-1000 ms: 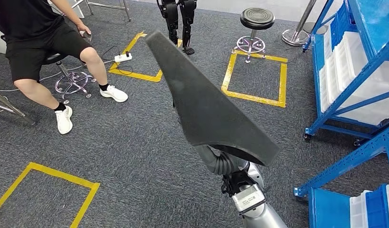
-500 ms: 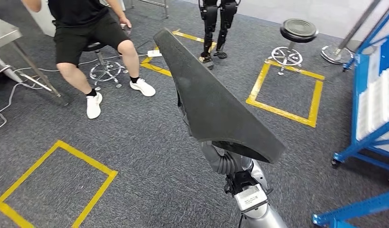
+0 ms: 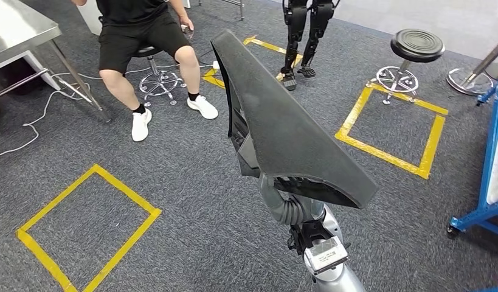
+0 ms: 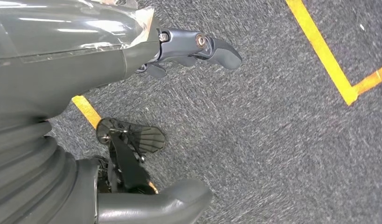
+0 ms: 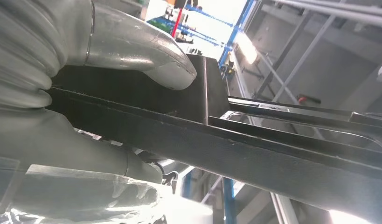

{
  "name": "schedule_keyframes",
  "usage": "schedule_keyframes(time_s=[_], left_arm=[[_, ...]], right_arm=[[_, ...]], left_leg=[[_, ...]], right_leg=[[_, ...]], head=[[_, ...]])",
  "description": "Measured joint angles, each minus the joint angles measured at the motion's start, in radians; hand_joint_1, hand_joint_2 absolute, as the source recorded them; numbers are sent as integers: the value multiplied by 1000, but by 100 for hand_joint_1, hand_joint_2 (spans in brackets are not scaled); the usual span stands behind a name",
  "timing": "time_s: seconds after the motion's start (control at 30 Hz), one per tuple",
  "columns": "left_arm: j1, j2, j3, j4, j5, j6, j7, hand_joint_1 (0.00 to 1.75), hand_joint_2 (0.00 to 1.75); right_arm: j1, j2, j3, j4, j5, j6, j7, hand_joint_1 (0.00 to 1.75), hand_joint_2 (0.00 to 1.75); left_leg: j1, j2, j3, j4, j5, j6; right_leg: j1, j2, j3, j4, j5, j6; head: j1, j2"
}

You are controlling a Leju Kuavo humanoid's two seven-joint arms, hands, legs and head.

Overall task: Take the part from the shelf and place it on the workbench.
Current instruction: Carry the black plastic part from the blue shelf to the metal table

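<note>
A long dark grey part [image 3: 283,121], wide at its near end and tapering away from me, stands up in the middle of the head view. My right hand grips it from below, mostly hidden under its wide end, with the ribbed wrist [image 3: 290,210] showing. In the right wrist view the right hand [image 5: 109,51] presses its thumb on the part's dark edge [image 5: 273,154]. My left hand [image 4: 100,79] hangs over the carpet with fingers [image 4: 203,46] apart and nothing in it. A steel workbench [image 3: 15,30] stands at the far left.
A person [image 3: 143,30] sits on a stool beside the workbench, feet on the carpet. Another robot's legs [image 3: 304,24] and a black stool [image 3: 416,45] stand at the back. A blue shelf frame [image 3: 492,152] is at the right edge. Yellow tape squares [image 3: 88,225] mark the floor.
The whole picture has shifted right: the camera has turned left. The blue shelves have slid almost out and the workbench has come into view. The part stays in my right hand.
</note>
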Motion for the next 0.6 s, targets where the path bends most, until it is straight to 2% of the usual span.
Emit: schedule_keyframes(time_s=[0.03,0.07,0.13,0.17,0.2,0.23,0.27,0.3,0.33,0.37,0.4,0.43,0.47,0.5,0.53,0.57,0.6], left_arm=[[-2,0,0,0,0,0,0,0,175],[-4,0,1,0,0,1,0,0,175],[-3,2,2,0,0,3,0,0,175],[-2,1,3,0,0,3,0,0,175],[-2,0,4,0,0,4,0,0,175],[-4,-2,5,0,0,4,1,0,175],[-5,-4,6,0,0,4,1,0,175],[-7,-5,7,0,0,4,1,0,175],[-7,-6,7,0,0,4,2,0,175],[-6,-7,7,0,-1,4,3,0,175],[-5,-8,7,0,-2,4,4,0,175],[-4,-10,8,0,-4,4,6,0,175],[-4,-11,8,0,-5,4,8,0,175],[-4,-11,8,0,-6,5,9,0,175],[-4,-11,9,0,-6,6,11,0,175],[-3,-11,9,0,-6,8,12,0,175],[0,-11,10,0,-6,9,12,0,175]], right_arm=[[0,1,0,0,0,0,0,175,175],[0,2,-1,0,0,0,0,175,175],[0,5,-2,-2,1,0,0,175,175],[0,6,-3,-3,1,0,0,175,175],[0,7,-5,-4,1,0,0,175,175],[0,7,-7,-5,1,0,-1,175,175],[1,6,-10,-5,1,0,-1,175,175],[3,5,-13,-5,1,0,-1,175,175],[5,3,-15,-4,1,0,-1,175,175],[7,2,-17,-4,1,0,-1,175,175],[8,1,-19,-4,1,0,-1,175,175],[8,1,-20,-5,2,-1,-1,175,175],[8,1,-21,-5,3,-1,0,175,175],[8,1,-21,-5,4,-1,0,175,175],[8,1,-21,-5,5,0,0,175,175],[8,1,-21,-5,6,0,1,175,175],[7,2,-21,-6,6,0,2,175,175]], left_leg=[[-7,14,19,-38,9,7],[-12,19,24,-51,8,11],[-16,0,29,-62,11,19],[-14,-10,39,-76,17,23],[-10,-21,51,-91,24,28],[-6,-33,61,-104,31,32],[-2,-44,66,-111,35,35],[-1,-58,67,-111,36,37],[-1,-73,66,-111,35,36],[0,-87,67,-110,35,35],[1,-102,67,-109,33,33],[2,-117,68,-105,31,29],[4,-131,67,-99,26,23],[3,-143,65,-90,20,15],[3,-152,61,-82,14,8],[3,-160,56,-77,11,1],[3,-166,53,-75,9,-4]], right_leg=[[1,-9,2,-1,-2,2],[2,-17,4,-3,-4,6],[4,-34,11,-10,-5,14],[4,-27,13,-6,-10,18],[5,-9,10,13,-21,19],[6,17,-7,55,-41,17],[3,47,-36,117,-66,14],[0,64,-73,185,-90,12],[-1,72,-106,241,-106,14],[-3,75,-124,265,-106,21],[-6,77,-124,248,-89,31],[-9,82,-103,191,-58,43],[-15,98,-73,116,-23,54],[-19,112,-47,52,4,58],[-21,123,-28,9,20,56],[-21,128,-20,-8,25,48],[-18,122,-19,-8,25,38]], head=[[0,0],[0,0],[0,0],[1,0],[1,0],[2,0],[4,0],[5,0],[6,0],[6,0],[6,0],[6,0],[7,0],[7,0],[7,0],[7,0],[7,0]])
